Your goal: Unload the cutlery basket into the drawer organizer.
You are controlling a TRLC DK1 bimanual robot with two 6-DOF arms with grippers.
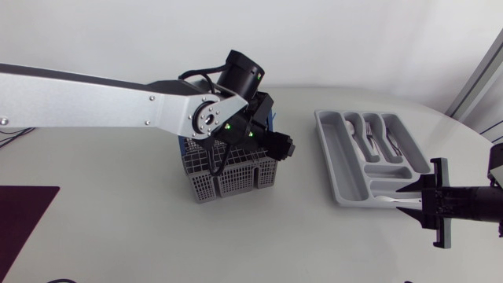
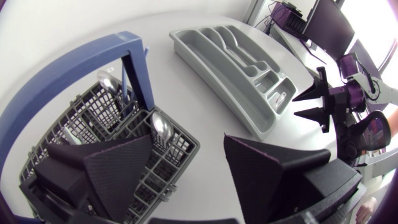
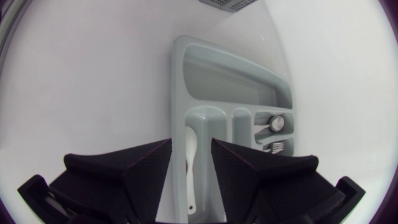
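The white, matte table (image 1: 118, 228) carries everything. My left arm (image 1: 94, 102) reaches across from the left edge to the cutlery basket (image 1: 228, 177) near the table's middle. The basket is a grey plastic lattice with square cells and an arched blue handle (image 2: 74, 62). Towards the right edge lies the drawer organizer (image 1: 334, 157), smooth moulded grey plastic with long rounded compartments, some already holding metal cutlery.

I judge this to be a pick step. The left gripper (image 2: 186, 149) hangs over the basket with its jaws spread wide and holding nothing. A shiny steel spoon (image 2: 161, 126) stands bowl-up just beside one finger. Next I would centre on that spoon, descend and close on its thin, slippery neck.

The right gripper (image 3: 189, 149) hovers over the organizer's near end, jaws apart, above a pale utensil (image 3: 191, 162) in a narrow slot.
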